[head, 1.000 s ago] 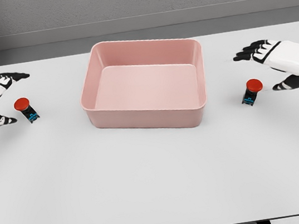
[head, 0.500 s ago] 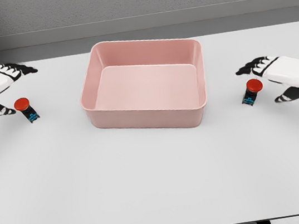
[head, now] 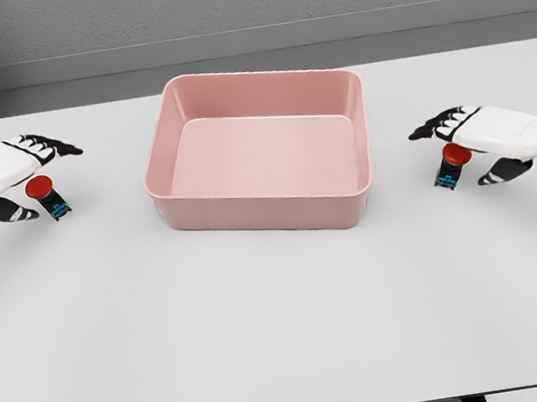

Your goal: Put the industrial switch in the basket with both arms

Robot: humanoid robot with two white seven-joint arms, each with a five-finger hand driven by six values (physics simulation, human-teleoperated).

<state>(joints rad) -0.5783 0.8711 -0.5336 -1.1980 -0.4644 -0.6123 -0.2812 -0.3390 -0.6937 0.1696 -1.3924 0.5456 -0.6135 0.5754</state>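
Switches, two of them, sit on the white table (head: pixel 285 310), one at each side of the pink basket (head: pixel 259 150), each already bracketed by the hand on its own side. Nearest in the head view is the right switch (head: pixel 450 165), just inside the right hand (head: pixel 476 135): the fingers reach out above its red cap toward the basket, the thumb hangs lower on the outer side, and the hand is spread, gripping nothing. This switch leans, red cap up and tilted slightly right, its dark base on the table toward the basket. A little farther back, the left switch (head: pixel 48 195) lies under the left hand (head: pixel 17 173), fingers stretched over its cap, thumb low on the outer side, likewise unclenched. Its long axis tilts the other way, cap up-left, base down-right. Each hand probably needs only to close around its switch. The basket stands between them, well apart from both, its long side running left to right.
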